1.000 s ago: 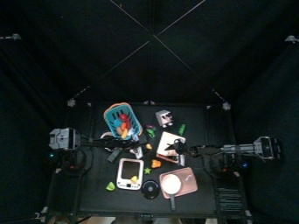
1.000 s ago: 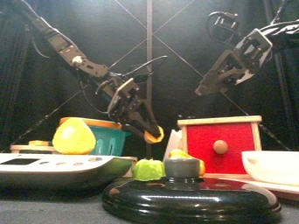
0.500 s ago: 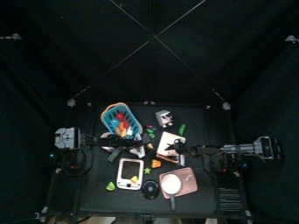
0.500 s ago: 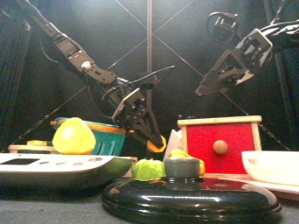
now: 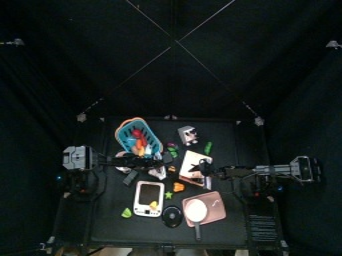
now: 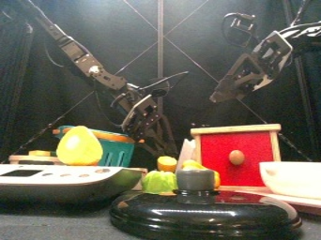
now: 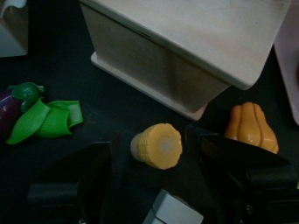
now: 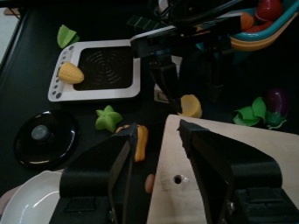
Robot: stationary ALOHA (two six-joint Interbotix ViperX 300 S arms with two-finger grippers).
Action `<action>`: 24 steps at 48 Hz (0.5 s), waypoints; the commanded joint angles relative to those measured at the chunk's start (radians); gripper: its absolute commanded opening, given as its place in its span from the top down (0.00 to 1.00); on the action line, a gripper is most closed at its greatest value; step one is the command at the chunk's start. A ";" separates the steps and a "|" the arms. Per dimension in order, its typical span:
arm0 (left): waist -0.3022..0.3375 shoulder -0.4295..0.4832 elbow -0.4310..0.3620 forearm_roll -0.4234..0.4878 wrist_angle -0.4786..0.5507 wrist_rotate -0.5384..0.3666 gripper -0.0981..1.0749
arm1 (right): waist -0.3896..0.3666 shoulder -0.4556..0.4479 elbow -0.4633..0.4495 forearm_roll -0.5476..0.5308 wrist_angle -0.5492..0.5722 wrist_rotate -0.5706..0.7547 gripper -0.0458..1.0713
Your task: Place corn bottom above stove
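The corn bottom (image 7: pixel 156 144), a short yellow-orange stub, lies on the black table between the open jaws of my left gripper (image 7: pixel 163 175). In the front view the corn bottom (image 6: pixel 166 163) rests on the table just under the left gripper (image 6: pixel 148 127), apart from it. The right wrist view shows the corn bottom (image 8: pixel 190 106) beside the white stove (image 8: pixel 100 70), near the wooden box's corner. The stove (image 5: pixel 148 197) sits at the table's front left. My right gripper (image 8: pixel 170 175) hangs open and empty above the wooden box (image 5: pixel 198 165).
A red-fronted wooden box (image 6: pixel 236 155) stands right of the corn. Green vegetables (image 7: pixel 41 118) and an orange pumpkin (image 7: pixel 247 127) lie close by. A yellow fruit (image 6: pixel 78 145) sits on the stove, with a black lid (image 6: pixel 207 211) and a white bowl (image 6: pixel 291 178) in front.
My left gripper has opened wider and let go of the corn bottom, which has dropped from between the jaws onto the table. The right arm has not moved.
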 commanded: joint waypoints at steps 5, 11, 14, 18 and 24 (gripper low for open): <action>0.003 -0.043 -0.034 0.014 -0.003 0.000 0.10 | 0.002 -0.008 -0.009 0.002 -0.008 0.000 0.24; 0.003 -0.064 -0.035 0.034 -0.003 0.000 0.10 | 0.002 -0.008 -0.009 0.002 -0.006 0.000 0.24; 0.002 -0.075 -0.035 0.035 -0.003 -0.002 0.10 | 0.002 -0.008 -0.009 0.002 -0.006 0.000 0.24; -0.009 -0.087 -0.037 0.037 -0.003 0.000 0.10 | 0.002 -0.008 -0.009 0.002 -0.006 0.000 0.24; -0.023 -0.091 -0.037 0.037 -0.005 0.000 0.10 | 0.002 -0.008 -0.009 0.002 -0.006 -0.002 0.24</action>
